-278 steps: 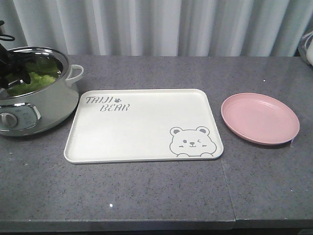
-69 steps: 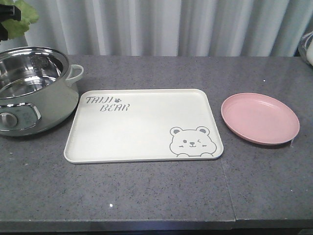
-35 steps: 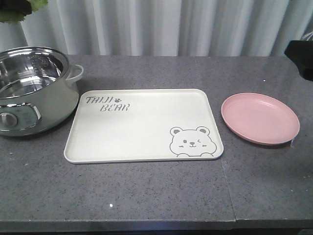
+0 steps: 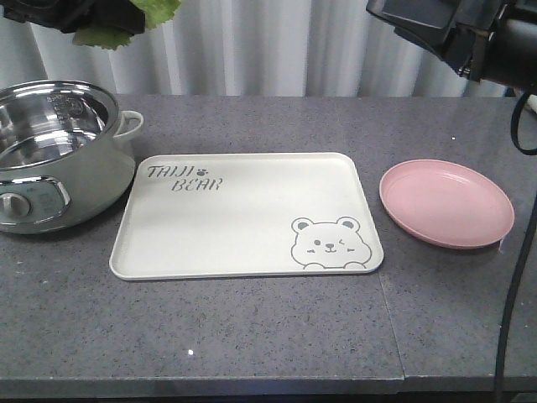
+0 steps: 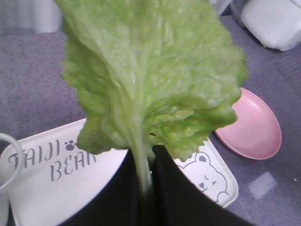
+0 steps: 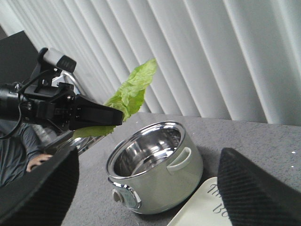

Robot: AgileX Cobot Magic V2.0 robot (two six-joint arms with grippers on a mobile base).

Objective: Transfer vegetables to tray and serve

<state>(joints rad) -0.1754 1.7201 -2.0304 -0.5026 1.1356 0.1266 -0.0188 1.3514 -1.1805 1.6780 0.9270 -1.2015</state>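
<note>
Now | vegetables (image 5: 150,80) pinched by stem in left end effector (image 5: 142,160) | aloft

Kitchen-style test setup: grey stone counter (image 4: 252,336), electric pot (image 4: 75,180), white curtain backdrop (image 4: 252,50)

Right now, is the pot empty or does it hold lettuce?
Empty: the pot shows bare steel inside in the front and right wrist views. The lettuce hangs clamped in the left tool.

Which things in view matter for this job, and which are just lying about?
For the job: lettuce, clamped in the left gripper; cream bear tray, nothing on it yet; steel pot, which the lettuce came out of.
Lying about: pink plate, right of the tray.
</note>
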